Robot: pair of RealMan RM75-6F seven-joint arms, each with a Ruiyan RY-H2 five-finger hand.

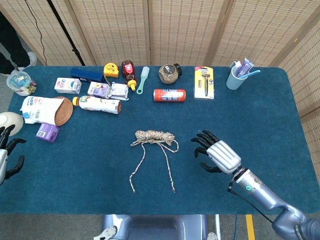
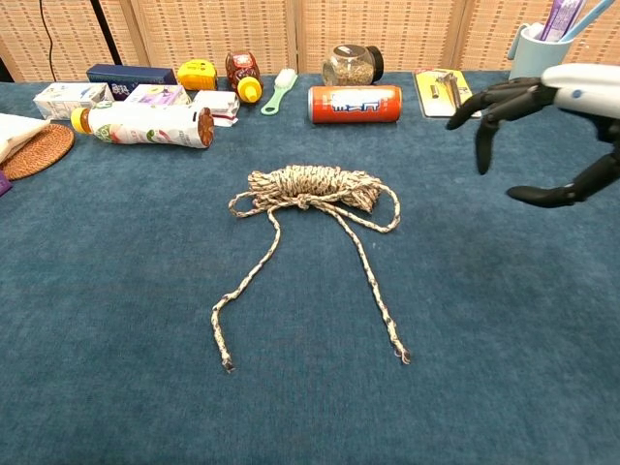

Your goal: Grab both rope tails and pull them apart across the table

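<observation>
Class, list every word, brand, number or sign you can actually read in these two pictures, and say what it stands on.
None can be read.
Orange can: white lettering, blurred.
Lying bottle: label print too small.
Razor card: print too small.
Small cartons: print blurred.
</observation>
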